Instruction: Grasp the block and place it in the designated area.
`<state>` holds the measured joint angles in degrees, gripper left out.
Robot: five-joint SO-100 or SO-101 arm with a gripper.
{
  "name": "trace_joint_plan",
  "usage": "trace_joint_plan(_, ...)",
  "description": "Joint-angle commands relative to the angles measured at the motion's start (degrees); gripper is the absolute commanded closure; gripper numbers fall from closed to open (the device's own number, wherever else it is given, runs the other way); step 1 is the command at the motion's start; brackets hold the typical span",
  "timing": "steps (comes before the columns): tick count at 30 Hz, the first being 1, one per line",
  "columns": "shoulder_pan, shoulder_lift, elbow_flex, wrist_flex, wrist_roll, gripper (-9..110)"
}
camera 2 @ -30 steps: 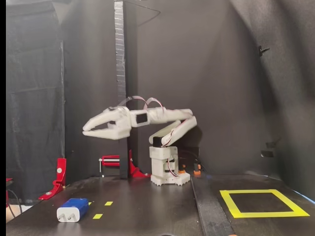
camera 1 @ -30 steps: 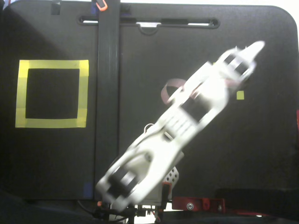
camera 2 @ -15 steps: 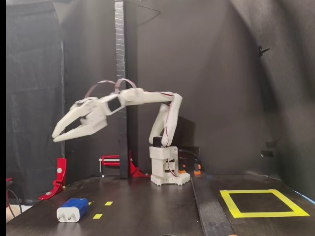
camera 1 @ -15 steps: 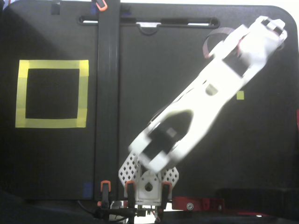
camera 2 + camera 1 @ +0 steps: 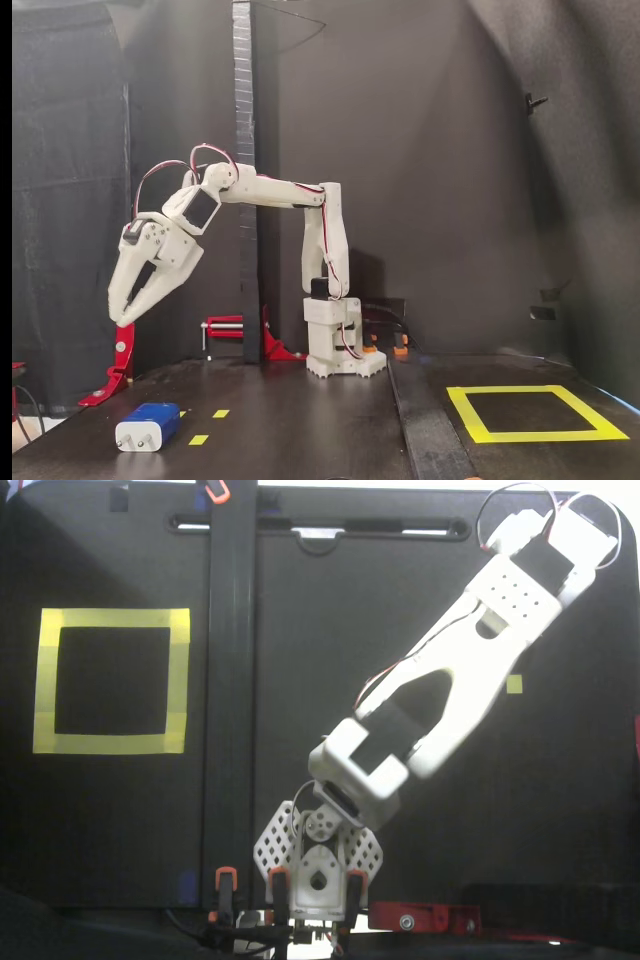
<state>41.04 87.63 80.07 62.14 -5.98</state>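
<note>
Hanging above block (image 5: 148,425), hand (image 5: 122,317) shut, empty

One fixed view looks straight down on the worktop (image 5: 120,820), the arm's base (image 5: 318,865) at bottom centre. The other fixed view stands low at the worktop's (image 5: 300,420) far edge, facing the base (image 5: 335,345) head-on. Both show the taped square (image 5: 110,680) (image 5: 530,412), left from above, lower right from the front.
</note>
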Motion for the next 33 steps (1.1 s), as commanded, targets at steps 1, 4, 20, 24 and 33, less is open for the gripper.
trace_joint_plan(1, -0.4, -1.1, -4.2, 4.5, -0.9, 102)
trace_joint_plan(4, -0.3, -3.3, -6.5, 7.2, -1.2, 102)
trace_joint_plan(20, 0.0, -13.8, -17.3, 17.8, -4.2, 102)
trace_joint_plan(24, 0.1, -13.8, -17.3, 17.8, -4.8, 102)
trace_joint_plan(33, 0.2, -13.6, -17.3, 16.5, -14.5, 102)
